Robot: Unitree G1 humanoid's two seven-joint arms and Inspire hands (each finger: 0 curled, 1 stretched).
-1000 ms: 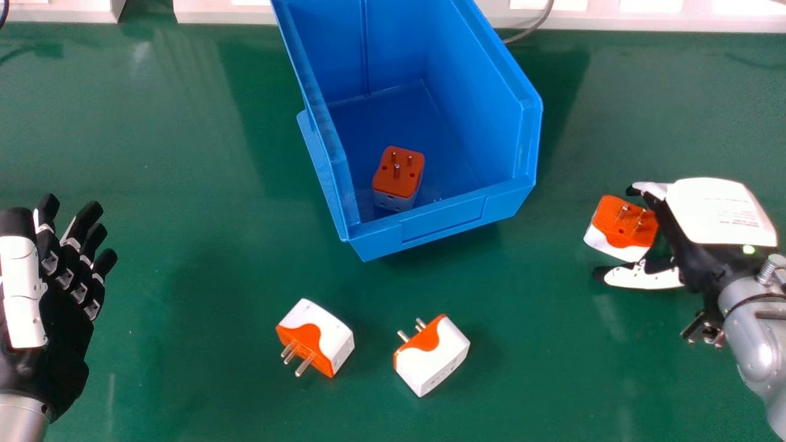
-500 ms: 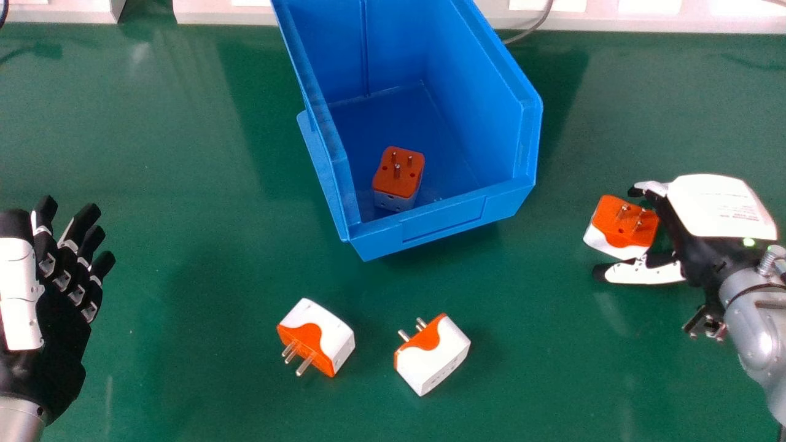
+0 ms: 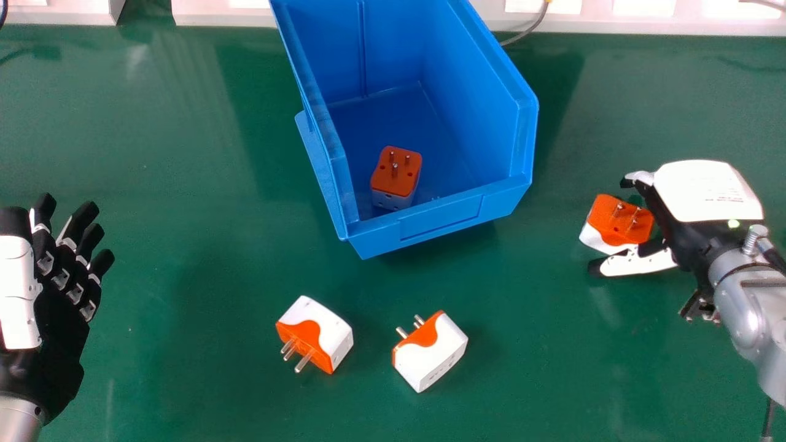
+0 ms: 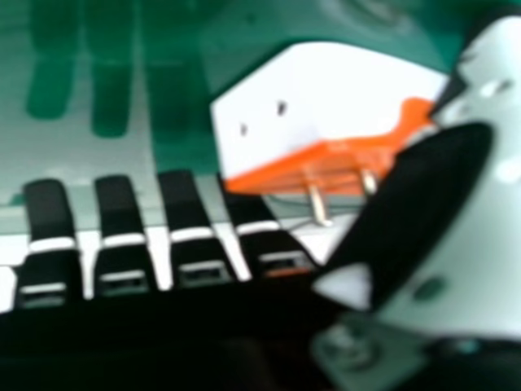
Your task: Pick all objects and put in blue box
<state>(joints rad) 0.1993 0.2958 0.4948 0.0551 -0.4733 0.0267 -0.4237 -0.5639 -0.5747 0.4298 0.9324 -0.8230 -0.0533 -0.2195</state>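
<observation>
Orange-and-white adapter [image 3: 620, 222], head view: on table [image 3: 184, 153], prongs up, between thumb and fingers of right robot hand [image 3: 706, 193], spread wide. Second adapter [image 3: 328, 334] and third adapter [image 3: 430, 356] apart on table, nearer than blue box [image 3: 439, 215]. Fourth adapter [image 3: 396, 173] inside box. Left robot hand [image 3: 52, 325] at left edge, fingers extended. Right hand view: adapter beside thumb, fingers straight; contact unclear.
</observation>
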